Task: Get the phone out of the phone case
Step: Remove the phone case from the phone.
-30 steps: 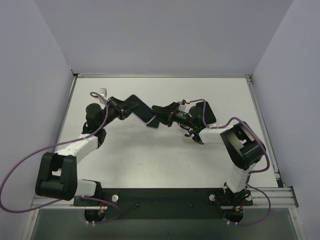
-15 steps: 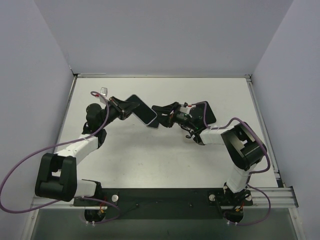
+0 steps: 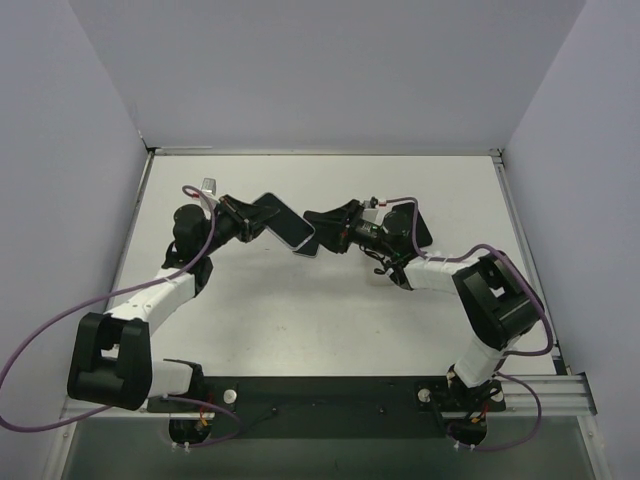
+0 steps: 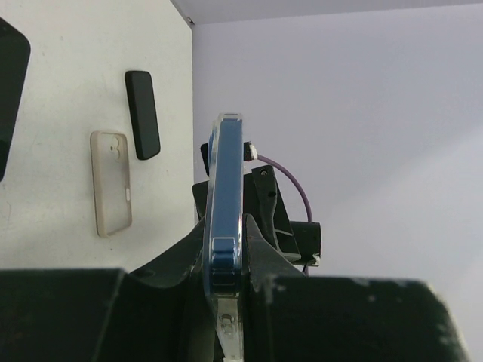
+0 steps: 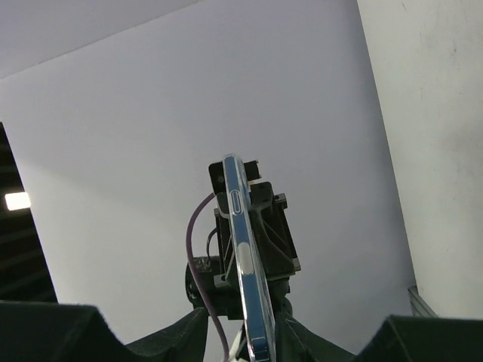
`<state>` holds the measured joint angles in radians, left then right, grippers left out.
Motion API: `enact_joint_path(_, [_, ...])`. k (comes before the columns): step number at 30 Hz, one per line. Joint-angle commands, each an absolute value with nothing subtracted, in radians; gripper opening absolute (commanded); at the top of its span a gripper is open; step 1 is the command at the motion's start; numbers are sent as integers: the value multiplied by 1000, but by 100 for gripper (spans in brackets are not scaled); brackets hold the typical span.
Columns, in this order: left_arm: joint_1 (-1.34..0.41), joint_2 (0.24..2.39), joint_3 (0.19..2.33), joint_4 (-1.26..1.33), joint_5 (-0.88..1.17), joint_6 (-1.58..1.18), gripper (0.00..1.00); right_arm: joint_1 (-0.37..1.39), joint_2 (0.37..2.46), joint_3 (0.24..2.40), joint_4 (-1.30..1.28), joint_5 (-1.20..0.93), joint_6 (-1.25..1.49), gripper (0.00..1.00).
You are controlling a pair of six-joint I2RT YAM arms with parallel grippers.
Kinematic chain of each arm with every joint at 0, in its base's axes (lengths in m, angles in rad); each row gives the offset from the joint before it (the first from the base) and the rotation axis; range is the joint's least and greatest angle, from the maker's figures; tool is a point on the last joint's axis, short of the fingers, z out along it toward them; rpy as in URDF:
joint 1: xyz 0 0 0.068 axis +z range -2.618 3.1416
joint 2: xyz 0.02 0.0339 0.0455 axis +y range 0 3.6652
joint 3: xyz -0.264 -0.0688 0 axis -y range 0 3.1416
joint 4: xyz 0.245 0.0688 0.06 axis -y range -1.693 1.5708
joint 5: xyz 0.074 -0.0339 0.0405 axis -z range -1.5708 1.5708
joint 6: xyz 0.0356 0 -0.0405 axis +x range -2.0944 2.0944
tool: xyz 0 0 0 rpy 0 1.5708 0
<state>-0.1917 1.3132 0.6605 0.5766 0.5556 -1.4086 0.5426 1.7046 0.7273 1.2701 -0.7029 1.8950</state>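
Observation:
A blue phone in a clear case [image 3: 288, 226] is held in the air above the middle of the table, between both grippers. My left gripper [image 3: 252, 219] is shut on its left end. My right gripper [image 3: 328, 231] is closing on its right end. In the left wrist view the phone [image 4: 226, 204] stands edge-on between my left gripper's [image 4: 226, 302] jaws, with the clear case rim round the blue edge. In the right wrist view the phone [image 5: 243, 249] is also edge-on, running up from my right gripper [image 5: 258, 343] toward the left gripper behind it.
In the left wrist view a beige translucent case [image 4: 111, 183], a black phone [image 4: 143, 115] and a dark object [image 4: 10, 83] lie on the white table [image 4: 68, 45]. A dark flat object [image 3: 415, 228] lies under the right arm. Walls enclose the table on three sides.
Both grippers and the phone between them have stayed almost in place. The right arm's elbow has moved a little to the right. The left grip is unchanged, but the right gripper is open wider than before.

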Motion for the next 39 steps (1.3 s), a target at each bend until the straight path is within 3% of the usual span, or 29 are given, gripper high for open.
enact_joint_path(1, [-184,1290,706,535,511,-1460,0,548,1618,764,1412,-759,1793,35])
enact_joint_path(7, [-178,1313,701,566,511,-1511,0,545,1606,761,1387,-755,1772,25])
enact_joint_path(14, [-179,1313,703,535,480,-1496,0,546,1620,784,1404,-704,1815,0])
enact_joint_path(19, [-176,1368,643,702,446,-1548,0,545,1649,873,1417,-658,1891,0])
enact_joint_path(26, [-175,1541,687,1240,495,-1696,0,548,1683,992,1496,-520,2055,0])
enact_joint_path(29, [-178,1591,715,1359,486,-1739,0,551,1713,1049,1545,-453,2127,0])
enact_joint_path(39, [-184,1582,767,1442,436,-1773,0,575,1819,1215,1661,-278,2256,0])
